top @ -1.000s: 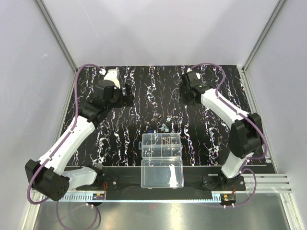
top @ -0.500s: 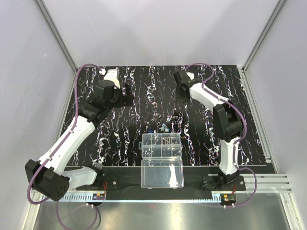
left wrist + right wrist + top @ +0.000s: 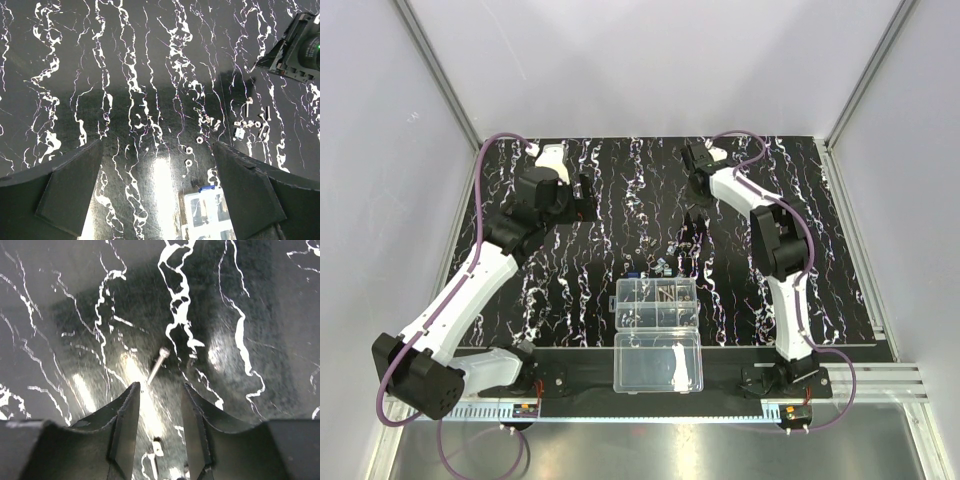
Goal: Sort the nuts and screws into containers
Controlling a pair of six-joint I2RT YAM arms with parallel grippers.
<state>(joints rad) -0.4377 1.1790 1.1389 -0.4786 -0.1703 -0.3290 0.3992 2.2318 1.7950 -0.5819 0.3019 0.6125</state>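
Observation:
Several screws and nuts [image 3: 670,258] lie loose on the black mat just beyond the containers [image 3: 657,299], the divided half of a clear organizer box. My right gripper [image 3: 692,230] hangs open over the far side of this scatter. In the right wrist view it [image 3: 160,386] is empty, and one silvery screw [image 3: 157,365] lies just past its tips. My left gripper [image 3: 584,195] is open and empty at the back left. In the left wrist view [image 3: 157,145] I see nuts [image 3: 189,150], screws [image 3: 248,106] and a corner of the containers [image 3: 207,215].
The undivided clear lid half [image 3: 658,362] lies at the near edge of the mat. A small blue piece [image 3: 206,189] sits at the box's far edge. The right gripper's body [image 3: 297,47] shows at the top right of the left wrist view. White walls enclose the table.
The right arm has folded in and swung left, and its gripper has come nearer the loose screws and nuts. The left arm has not moved.

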